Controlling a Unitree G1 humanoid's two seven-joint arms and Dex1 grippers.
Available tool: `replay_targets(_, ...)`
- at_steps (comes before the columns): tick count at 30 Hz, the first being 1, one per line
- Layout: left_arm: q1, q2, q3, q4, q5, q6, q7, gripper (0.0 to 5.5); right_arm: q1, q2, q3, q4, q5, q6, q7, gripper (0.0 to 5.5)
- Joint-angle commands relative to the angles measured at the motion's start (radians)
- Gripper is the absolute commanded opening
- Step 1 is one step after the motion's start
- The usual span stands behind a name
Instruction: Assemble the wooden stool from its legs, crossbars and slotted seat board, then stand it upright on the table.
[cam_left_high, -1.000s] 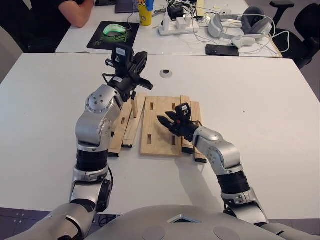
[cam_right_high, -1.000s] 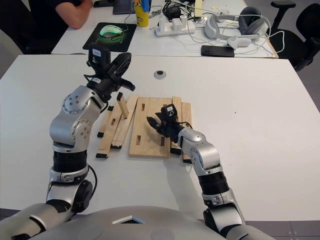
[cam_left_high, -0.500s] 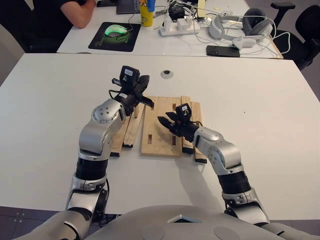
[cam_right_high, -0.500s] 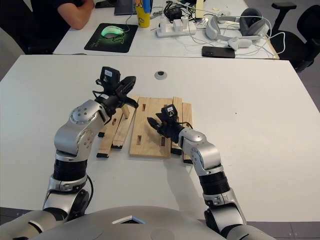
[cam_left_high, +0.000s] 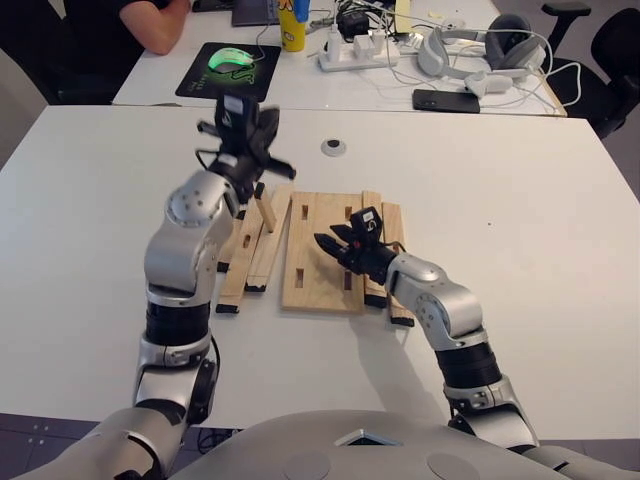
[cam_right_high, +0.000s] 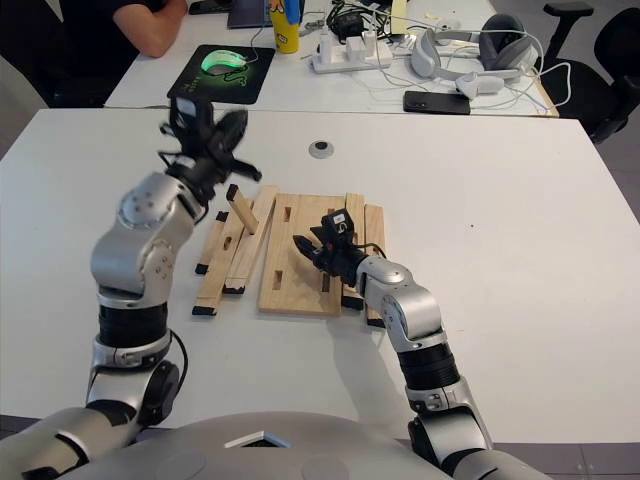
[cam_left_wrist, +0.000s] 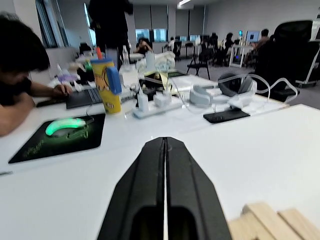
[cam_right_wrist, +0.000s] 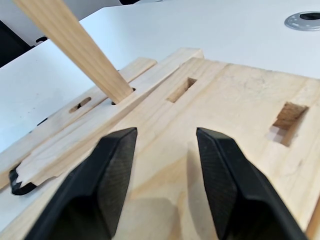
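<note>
The crossbar stands tilted in a leg slot just below the closed left hand; the right hand is partly open over the seat board.

Both eye views look from the robot's head forward and down on the white table, from its near edge to its far edge, with a second desk behind. They share almost the same scene. The left wrist view looks nearly level over the left gripper, across the far edge to that desk. The right wrist view sits very near and low above the seat board, past the right gripper, facing a grommet.
</note>
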Motion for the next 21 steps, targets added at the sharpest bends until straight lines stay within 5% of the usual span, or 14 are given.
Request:
replay_targets(1,-0.101,-0.009,0.027,-0.051,-0.013,0.026,0.029,0.04,-0.004,-0.001,0.0,0.01,-0.008,-0.01,0.009,2.19)
replay_targets(6,-0.036,-0.012,-0.026,-0.015,-0.006,0.035,0.003,0.04,0.0,0.0,0.004,0.001,-0.007,-0.005,0.009,2.19)
replay_targets(10,0.138,0.067,-0.231,0.121,0.0,0.161,-0.133,0.04,-0.008,0.0,0.006,-0.017,0.0,0.011,0.01,2.19)
replay_targets(21,0.066,0.03,-0.163,0.126,0.034,-0.038,-0.123,0.04,-0.011,0.009,0.011,-0.009,-0.007,0.004,0.016,2.19)
